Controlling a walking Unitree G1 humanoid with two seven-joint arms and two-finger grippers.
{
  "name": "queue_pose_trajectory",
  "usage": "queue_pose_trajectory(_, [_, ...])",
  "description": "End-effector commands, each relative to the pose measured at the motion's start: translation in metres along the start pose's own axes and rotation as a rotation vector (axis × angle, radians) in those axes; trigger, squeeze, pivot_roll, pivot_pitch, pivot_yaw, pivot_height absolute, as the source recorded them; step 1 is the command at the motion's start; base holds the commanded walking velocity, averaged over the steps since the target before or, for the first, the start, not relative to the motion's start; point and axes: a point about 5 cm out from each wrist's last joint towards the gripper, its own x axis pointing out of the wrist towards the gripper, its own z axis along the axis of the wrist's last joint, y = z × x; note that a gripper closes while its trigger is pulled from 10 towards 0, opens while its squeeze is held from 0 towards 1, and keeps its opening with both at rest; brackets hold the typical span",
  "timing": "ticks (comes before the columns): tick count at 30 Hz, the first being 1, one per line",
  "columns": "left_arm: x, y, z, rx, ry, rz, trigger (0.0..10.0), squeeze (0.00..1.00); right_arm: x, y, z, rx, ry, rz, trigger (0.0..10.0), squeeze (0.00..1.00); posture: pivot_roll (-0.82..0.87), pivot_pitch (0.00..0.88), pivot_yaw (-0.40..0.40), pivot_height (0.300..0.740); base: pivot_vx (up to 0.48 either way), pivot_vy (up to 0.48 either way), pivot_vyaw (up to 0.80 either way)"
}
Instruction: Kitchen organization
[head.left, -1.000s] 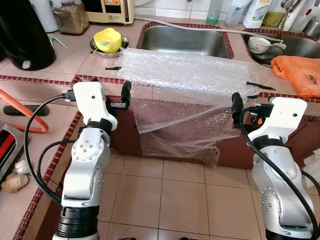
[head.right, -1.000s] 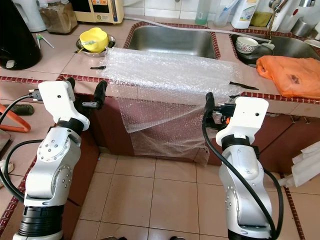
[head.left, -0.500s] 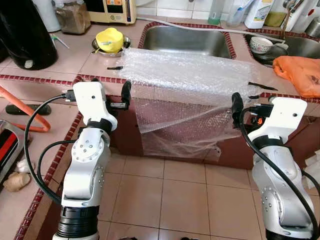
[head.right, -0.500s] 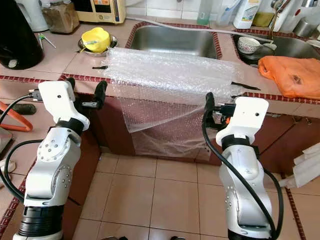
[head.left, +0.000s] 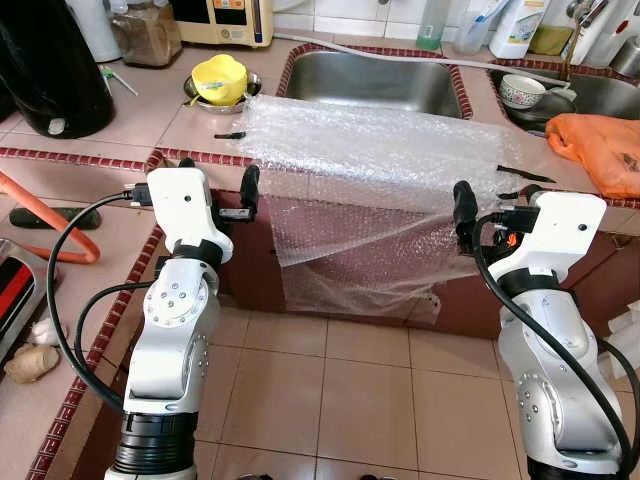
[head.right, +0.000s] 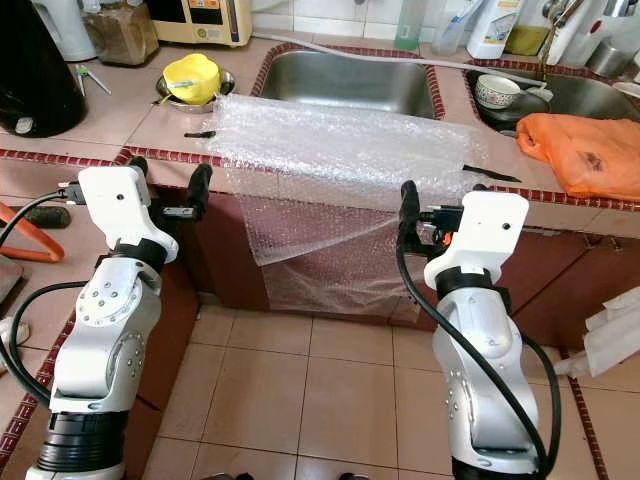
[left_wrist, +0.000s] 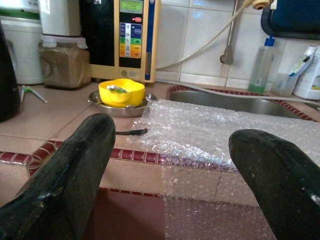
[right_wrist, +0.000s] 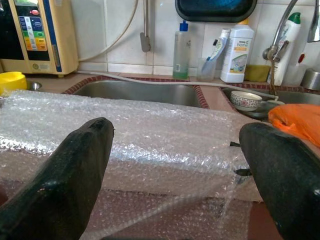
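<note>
From the head views, one bubble wrap sheet is lying across the bench in front of the sink and hanging over its near edge, with two grippers, left gripper and right gripper, the right one having edged slightly nearer than a second ago. In the left wrist view, its jaws are standing spread before one yellow bowl. In the right wrist view, its jaws are spread facing the sheet.

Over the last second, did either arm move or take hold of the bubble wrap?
The right pincer has edged up and toward the robot's left, closer to the bubble wrap draped over the counter edge. The left pincer shifted slightly. Both remain open, holding nothing. The wrap, yellow bowl and orange bag lie as before.
</note>
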Motion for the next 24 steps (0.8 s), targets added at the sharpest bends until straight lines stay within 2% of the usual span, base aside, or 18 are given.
queue_pose_trajectory(1, [0.0002,-0.0014,-0.0005,0.007,-0.005,-0.01,10.0,0.0,0.0007,-0.0005,-0.0004,-0.001,-0.003,0.007,10.0,0.0,-0.03,0.15,-0.023,0.74,0.0,0.0,0.0])
queue_pose_trajectory(11, [-0.0009,-0.0041,-0.0004,-0.012,-0.01,-0.03,10.0,0.0,0.0012,0.0016,0.0007,-0.006,-0.013,0.019,10.0,0.0,-0.03,0.148,-0.022,0.74,0.0,0.0,0.0])
queue_pose_trajectory(24, [-0.0007,-0.0059,-0.0007,-0.014,-0.01,-0.043,10.0,0.0,-0.0002,0.0011,0.0003,-0.009,-0.013,0.019,10.0,0.0,-0.03,0.155,-0.018,0.74,0.29,0.0,0.0])
